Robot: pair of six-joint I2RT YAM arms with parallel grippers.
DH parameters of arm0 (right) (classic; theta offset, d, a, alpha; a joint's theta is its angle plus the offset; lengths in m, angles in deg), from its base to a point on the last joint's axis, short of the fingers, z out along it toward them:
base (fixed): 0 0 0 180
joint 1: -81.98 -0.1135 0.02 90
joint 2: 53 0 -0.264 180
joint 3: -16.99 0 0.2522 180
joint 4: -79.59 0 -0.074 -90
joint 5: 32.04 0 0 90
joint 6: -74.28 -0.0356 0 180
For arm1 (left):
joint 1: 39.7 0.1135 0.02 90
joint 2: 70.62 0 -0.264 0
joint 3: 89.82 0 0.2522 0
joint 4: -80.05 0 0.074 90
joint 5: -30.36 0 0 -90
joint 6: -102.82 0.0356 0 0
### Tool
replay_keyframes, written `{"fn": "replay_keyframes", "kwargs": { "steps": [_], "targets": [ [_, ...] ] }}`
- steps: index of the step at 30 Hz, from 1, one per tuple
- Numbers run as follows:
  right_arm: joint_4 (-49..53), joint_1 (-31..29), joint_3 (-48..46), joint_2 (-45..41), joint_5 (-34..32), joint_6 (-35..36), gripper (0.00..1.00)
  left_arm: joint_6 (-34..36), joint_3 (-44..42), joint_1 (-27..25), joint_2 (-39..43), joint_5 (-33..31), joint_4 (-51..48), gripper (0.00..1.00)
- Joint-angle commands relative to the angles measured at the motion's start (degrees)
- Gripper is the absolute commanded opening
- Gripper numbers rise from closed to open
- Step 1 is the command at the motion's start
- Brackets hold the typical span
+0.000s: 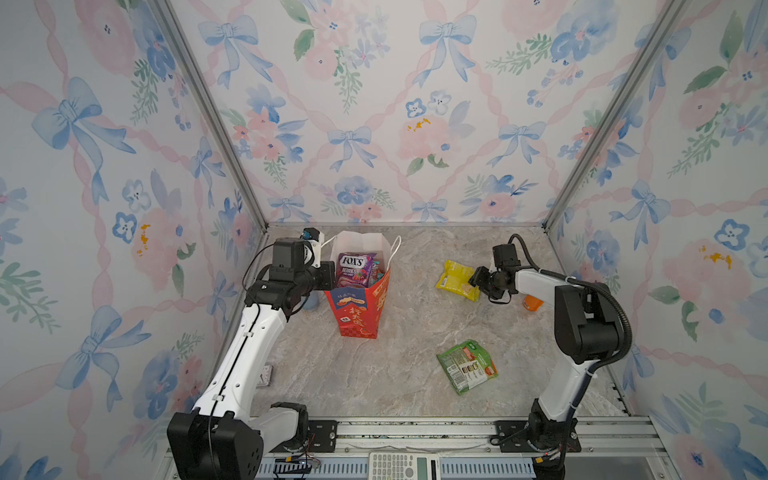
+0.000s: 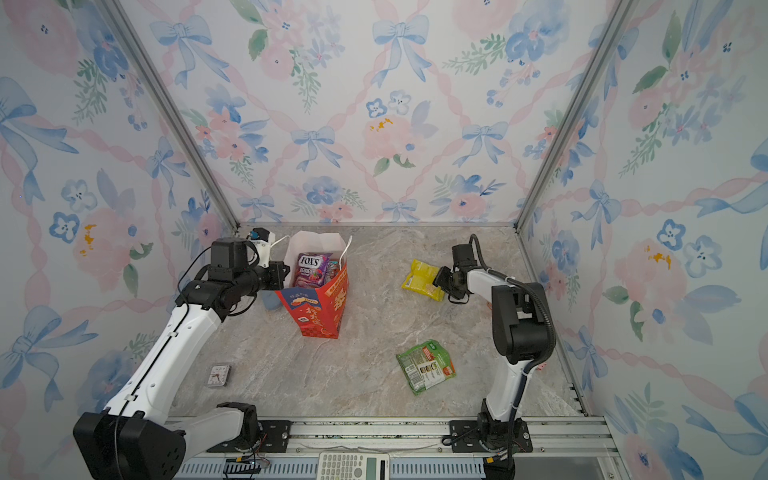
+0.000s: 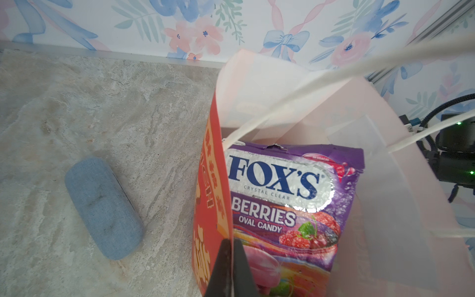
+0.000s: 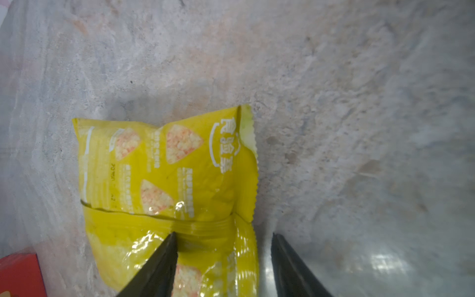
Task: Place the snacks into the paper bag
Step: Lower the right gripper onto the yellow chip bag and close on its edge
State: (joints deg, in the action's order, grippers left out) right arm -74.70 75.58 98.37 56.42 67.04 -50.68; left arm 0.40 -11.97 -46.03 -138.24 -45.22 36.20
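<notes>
Two robot arms, partway through bagging snacks.
The left gripper point(image 3: 231, 244) was pinched shut on the bag point(image 1: 357, 316) rim, probably to steady it open; a purple packet point(image 1: 353, 270) stood inside among others. Further right, the right gripper point(image 4: 224, 234) had its jaws apart astride a yellow packet point(image 1: 455, 279) edge, nothing held. A green packet point(image 1: 467, 365) lay loose.

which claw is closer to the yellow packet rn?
Right. Right claw sits over one end of the yellow packet, jaws open astride it. Left claw is across the table, pinching the paper bag rim.
</notes>
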Motion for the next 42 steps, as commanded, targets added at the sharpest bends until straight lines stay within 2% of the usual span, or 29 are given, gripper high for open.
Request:
{"fn": "replay_keyframes", "kwargs": {
  "steps": [1,7,13,20,22,23,25,26,28,31,35,42],
  "targets": [
    [-0.6,-0.1,0.6,1.6,0.2,-0.5,0.47,0.3,1.2,-0.2,-0.7,0.4,1.2,0.00],
    [-0.5,-0.6,0.8,0.9,-0.3,0.0,0.18,0.3,1.3,-0.2,-0.9,0.4,1.2,0.00],
    [0.5,-1.1,1.1,-0.6,-1.5,1.0,0.00,0.3,1.5,-0.2,-0.9,0.5,1.2,0.00],
    [1.3,-1.9,0.9,-4.1,-1.7,1.2,0.00,0.3,1.4,-0.2,-0.8,0.6,1.2,0.00],
    [1.2,-2.1,0.1,-5.4,-1.4,0.3,0.05,0.3,1.3,-0.2,-0.7,0.6,1.2,0.00],
    [0.7,-2.0,-0.6,-6.3,-1.3,-0.4,0.12,0.3,1.3,-0.2,-0.7,0.5,1.2,0.00],
    [-0.2,-2.1,-1.9,-7.7,-1.2,-2.2,0.20,0.3,1.3,-0.2,-0.5,0.5,1.2,0.00],
    [-0.3,-2.1,-2.8,-8.3,-1.2,-2.9,0.26,0.3,1.3,-0.2,-0.5,0.4,1.3,0.00],
    [-0.3,-2.1,-3.8,-9.2,-1.1,-3.9,0.45,0.3,1.3,-0.2,-0.5,0.4,1.3,0.00],
    [-2.2,-2.1,-6.5,-10.2,-1.0,-5.5,0.58,0.4,1.3,-0.2,-0.4,0.5,1.2,0.00],
    [-6.0,-1.6,-9.2,-9.1,1.2,-7.1,0.61,0.4,1.3,-0.2,-0.4,0.5,1.2,0.00],
    [-10.2,-0.4,-9.7,-5.3,3.0,-8.1,0.59,0.5,1.3,-0.2,-0.2,0.7,1.2,0.00]
  ]
}}
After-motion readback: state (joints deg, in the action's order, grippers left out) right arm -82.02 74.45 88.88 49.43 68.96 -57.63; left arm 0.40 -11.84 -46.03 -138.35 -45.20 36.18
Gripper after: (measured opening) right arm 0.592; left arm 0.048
